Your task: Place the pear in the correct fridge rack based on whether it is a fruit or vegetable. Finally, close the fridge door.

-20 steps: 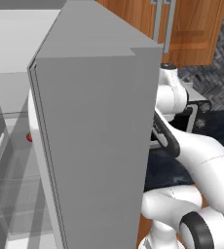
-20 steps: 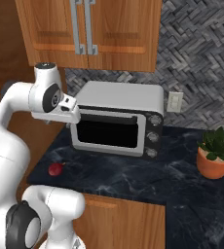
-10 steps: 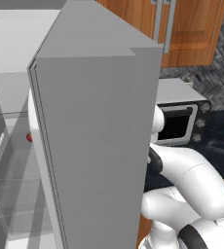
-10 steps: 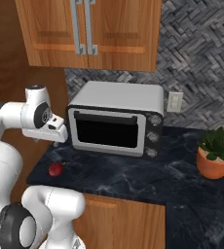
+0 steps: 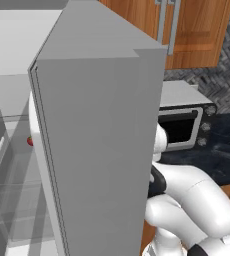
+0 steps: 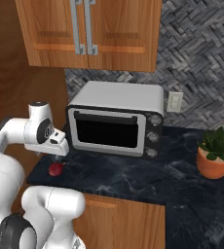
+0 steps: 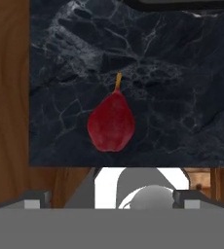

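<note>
The pear (image 7: 111, 124) lies on the dark marble counter, red with a yellow stem, its neck pointing away from the hand. In the right base view the pear (image 6: 56, 168) rests at the counter's left end, and my gripper (image 6: 59, 151) hangs just above it, pointing down. My gripper (image 7: 113, 198) is open, its fingertips (image 7: 33, 198) wide apart and holding nothing. The fridge door (image 5: 97, 150) stands open as a tall grey slab in front of the left base camera. Clear glass shelves and bins (image 5: 12, 200) show faintly to its left; I cannot tell which one is the fridge rack.
A silver toaster oven (image 6: 116, 124) stands on the counter just right of the hand. A potted plant (image 6: 216, 155) sits at the far right. Wooden cabinets (image 6: 89, 29) hang above. A wooden panel (image 7: 7, 97) borders the counter beside the pear. A small red item (image 5: 30, 141) sits inside the fridge.
The arm has swung down and left, from level with the oven's top to low over the counter, bringing the open hand above the pear.
</note>
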Controlling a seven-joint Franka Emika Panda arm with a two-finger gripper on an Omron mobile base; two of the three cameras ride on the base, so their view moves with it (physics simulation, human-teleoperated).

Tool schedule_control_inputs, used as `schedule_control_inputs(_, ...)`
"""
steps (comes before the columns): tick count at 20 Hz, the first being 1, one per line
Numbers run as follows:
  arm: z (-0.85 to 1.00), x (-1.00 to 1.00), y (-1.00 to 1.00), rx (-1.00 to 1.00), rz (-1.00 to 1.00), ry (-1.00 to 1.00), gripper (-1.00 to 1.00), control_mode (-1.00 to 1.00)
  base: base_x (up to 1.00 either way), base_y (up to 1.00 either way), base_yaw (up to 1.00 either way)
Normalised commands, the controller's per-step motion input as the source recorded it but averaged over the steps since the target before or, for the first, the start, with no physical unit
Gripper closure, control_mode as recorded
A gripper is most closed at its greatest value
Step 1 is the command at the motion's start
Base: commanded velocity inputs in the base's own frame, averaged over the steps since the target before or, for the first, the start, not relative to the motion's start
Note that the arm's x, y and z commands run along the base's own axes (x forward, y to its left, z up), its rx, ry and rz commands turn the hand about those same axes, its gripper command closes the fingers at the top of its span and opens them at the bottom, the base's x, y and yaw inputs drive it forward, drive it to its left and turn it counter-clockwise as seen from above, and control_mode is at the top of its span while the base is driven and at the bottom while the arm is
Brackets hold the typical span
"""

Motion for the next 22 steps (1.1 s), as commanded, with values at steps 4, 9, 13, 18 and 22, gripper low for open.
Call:
schedule_control_inputs(4,-0.05,0.03,0.03,0.0,0.01,0.0,-1.0,-1.0,0.0,0.0,0.0)
schedule_control_inputs(9,-0.25,0.08,0.0,0.0,0.0,0.03,-1.0,-1.0,0.0,0.0,0.0)
schedule_control_inputs(13,-0.36,0.25,0.04,0.0,0.0,0.05,-1.0,-1.0,0.0,0.0,0.0)
schedule_control_inputs(18,-0.26,0.29,0.0,0.0,0.0,0.09,-1.0,-1.0,0.0,0.0,0.0)
schedule_control_inputs(22,-0.26,0.35,0.08,0.0,0.0,0.1,-1.0,-1.0,0.0,0.0,0.0)
